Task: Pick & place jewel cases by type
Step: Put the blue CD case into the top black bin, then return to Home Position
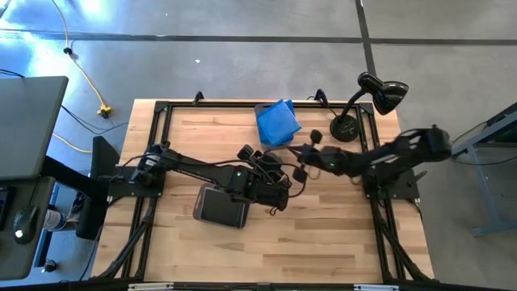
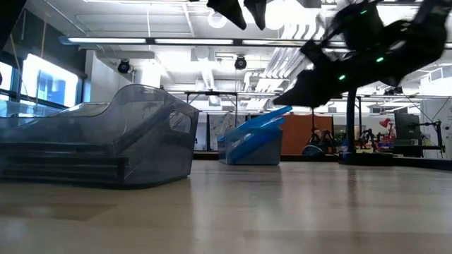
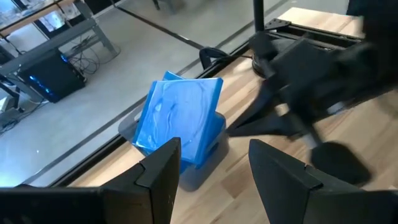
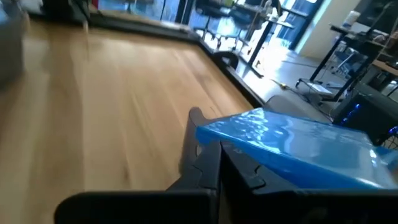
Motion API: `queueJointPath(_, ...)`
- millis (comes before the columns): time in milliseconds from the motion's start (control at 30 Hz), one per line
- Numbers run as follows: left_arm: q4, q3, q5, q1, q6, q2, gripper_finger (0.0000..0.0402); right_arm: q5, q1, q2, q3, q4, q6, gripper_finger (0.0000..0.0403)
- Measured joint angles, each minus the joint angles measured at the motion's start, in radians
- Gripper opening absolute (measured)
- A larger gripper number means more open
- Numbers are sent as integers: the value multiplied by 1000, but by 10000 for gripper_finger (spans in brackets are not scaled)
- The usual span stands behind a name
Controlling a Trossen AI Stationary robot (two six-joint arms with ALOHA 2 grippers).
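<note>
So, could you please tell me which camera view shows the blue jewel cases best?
The left wrist view: the blue jewel cases lie tilted in their grey tub, faces showing. The high view shows them small, the low view edge-on, and the right wrist view one broad face and its edge, close up.

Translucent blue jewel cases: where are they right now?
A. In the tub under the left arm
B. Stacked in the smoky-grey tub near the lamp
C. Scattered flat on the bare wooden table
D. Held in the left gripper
B: the translucent blue jewel cases sit tilted in the smoky-grey translucent tub at the table's far edge near the black desk lamp; the left gripper is open and empty.
</note>
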Motion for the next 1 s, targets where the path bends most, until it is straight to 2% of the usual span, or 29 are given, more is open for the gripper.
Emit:
queueJointPath(200,-1,0,7,0,0,0,186,-46,-87,184,127,-5,-101,1)
queueJointPath(333,-3,0,27,0,0,0,186,-82,-123,260,203,-33,-101,1)
queueJointPath(600,-3,0,68,0,0,0,186,-105,-134,325,297,-98,-100,1)
queueJointPath(733,-4,0,85,0,0,0,186,-96,-86,289,299,-97,-135,1)
queueJointPath(833,-33,1,95,-4,-22,0,186,-38,-39,212,299,-153,-153,1)
queueJointPath(900,-126,1,91,-21,-122,0,186,5,-9,133,299,-227,-158,0)
queueJointPath(1000,-378,1,7,-77,-366,-12,186,67,37,-24,299,-385,-186,0)
